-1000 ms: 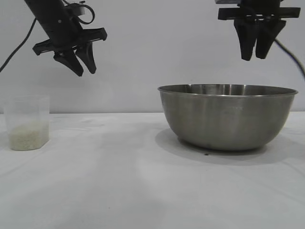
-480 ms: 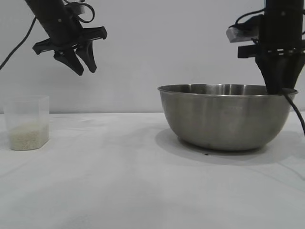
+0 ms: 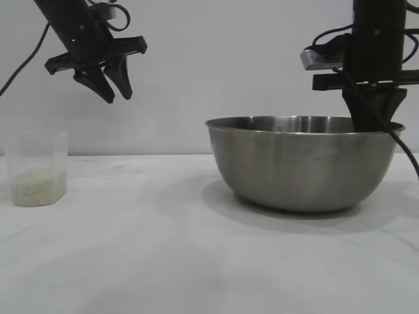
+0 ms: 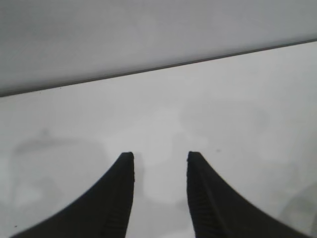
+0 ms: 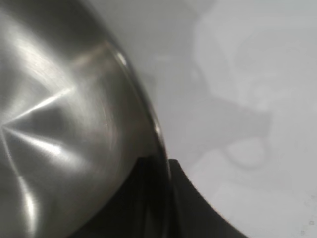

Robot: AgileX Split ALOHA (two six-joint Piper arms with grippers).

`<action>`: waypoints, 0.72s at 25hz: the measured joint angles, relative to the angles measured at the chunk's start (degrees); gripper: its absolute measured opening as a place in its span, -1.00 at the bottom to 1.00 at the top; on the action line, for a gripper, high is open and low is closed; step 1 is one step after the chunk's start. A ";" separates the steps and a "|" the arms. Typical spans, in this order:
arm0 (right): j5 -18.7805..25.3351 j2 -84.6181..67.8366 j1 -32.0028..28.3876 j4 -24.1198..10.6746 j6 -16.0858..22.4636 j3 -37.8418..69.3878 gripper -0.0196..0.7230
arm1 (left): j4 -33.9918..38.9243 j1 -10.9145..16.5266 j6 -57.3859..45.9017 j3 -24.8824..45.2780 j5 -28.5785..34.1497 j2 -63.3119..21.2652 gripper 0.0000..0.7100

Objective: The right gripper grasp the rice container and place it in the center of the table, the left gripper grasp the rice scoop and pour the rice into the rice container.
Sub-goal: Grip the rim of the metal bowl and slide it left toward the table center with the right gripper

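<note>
So the rice container [image 3: 302, 163] is right of the table's [image 3: 163, 261] middle, not centered yet. The right gripper [image 3: 370, 116] has its fingers pinched on the rim at the bowl's right edge. The rice scoop [image 3: 36, 168] sits far left of the bowl, rice [image 3: 37, 186] untouched. The left gripper [image 3: 111, 82] hovers above bare table, fingers apart, empty. Scooping and pouring are left.

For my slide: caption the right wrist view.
Right gripper clamped on the steel rice container's rim.

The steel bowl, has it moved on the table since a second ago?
Yes. The steel bowl has slid left, toward the rice cup, which hasn't moved; the right pincer is clamped on its rim.
</note>
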 joint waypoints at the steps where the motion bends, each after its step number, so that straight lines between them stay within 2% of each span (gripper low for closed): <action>1: 0.00 0.00 1.08 0.03 0.00 0.00 -0.75 | 0.00 0.00 0.00 0.00 0.00 0.00 -0.41; 5: 0.00 0.00 3.93 0.46 0.00 0.00 -0.75 | 0.00 0.00 0.00 0.00 0.00 0.00 -0.41; 10: -0.97 0.00 4.67 0.09 0.34 0.25 -0.75 | 0.00 0.00 0.00 0.00 0.00 0.00 -0.41; 11: -1.26 -0.12 4.67 -0.07 0.46 0.35 -0.57 | 0.00 0.00 0.00 0.00 0.00 0.00 -0.41; 15: -2.89 -3.49 4.67 2.02 0.17 0.35 -0.13 | 0.00 0.00 0.00 0.00 0.00 0.00 -0.41; 16: -3.24 -4.88 4.67 3.10 -0.09 0.35 -0.08 | 0.00 0.00 0.00 0.00 0.00 0.00 -0.41; 18: -4.23 -7.63 4.67 5.27 -0.18 0.65 -0.12 | 0.00 0.00 0.00 0.00 0.00 0.00 -0.41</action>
